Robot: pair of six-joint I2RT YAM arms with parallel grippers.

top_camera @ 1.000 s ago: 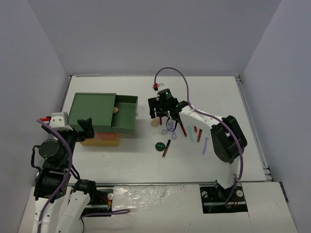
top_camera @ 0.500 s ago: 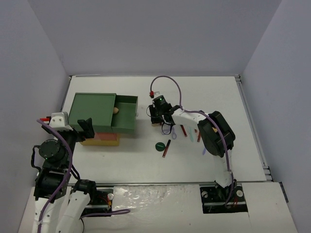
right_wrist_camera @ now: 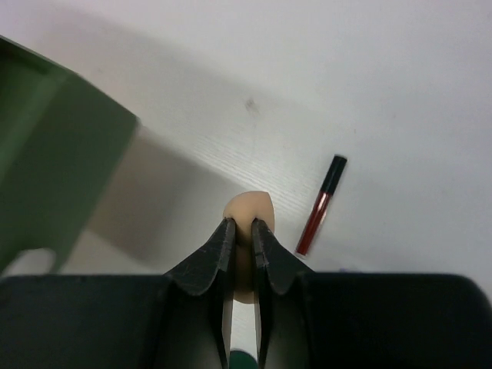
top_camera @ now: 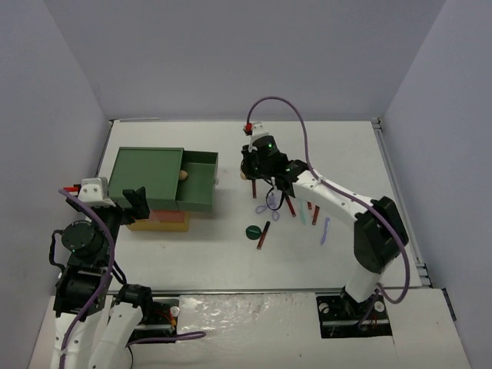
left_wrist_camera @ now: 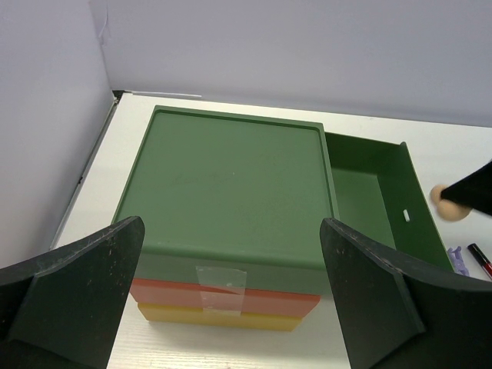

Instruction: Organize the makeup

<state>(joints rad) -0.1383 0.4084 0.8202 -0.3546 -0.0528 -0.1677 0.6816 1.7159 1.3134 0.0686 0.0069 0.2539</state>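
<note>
A peach egg-shaped sponge is pinched between the fingers of my right gripper, above the white table just right of the open green drawer. The left wrist view shows this sponge beyond the drawer's end. Another peach sponge lies inside the drawer. On the table below the right gripper lie a lavender scissor-like tool, a dark green disc, dark-red sticks, a mint stick and a lavender stick. My left gripper stands wide open before the box, holding nothing.
The green, red and yellow drawer box sits at the table's left, its top drawer pulled out to the right. A dark-red stick lies just right of the held sponge. Walls close in the table's far, left and right edges.
My right gripper went down onto the peach sponge on the table, shut on it, and has come up and slightly away from the table with the sponge. The left arm has not moved.
</note>
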